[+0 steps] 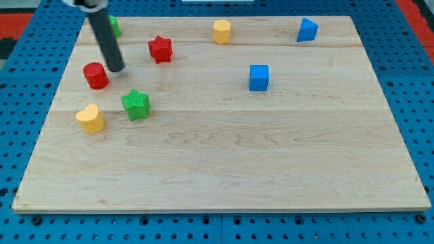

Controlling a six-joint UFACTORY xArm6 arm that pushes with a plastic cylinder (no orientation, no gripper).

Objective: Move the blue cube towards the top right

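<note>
A wooden board (224,169) is seen lying on a blue pegboard (27,61). The blue cube (258,77) stands right of the centre, upright, well apart from the other blocks. A second blue block (306,30), wedge-like in shape, sits near the top right. The rod is cut off at the top edge; nothing is held by it. My tip (116,68) rests just beside the red cylinder (95,75), far left of the cube. A green block (114,26) is largely hidden behind the rod.

wooden board (224,163) | blue cube (259,77) | red star (161,49) | green star (135,104) | yellow heart (90,118)
</note>
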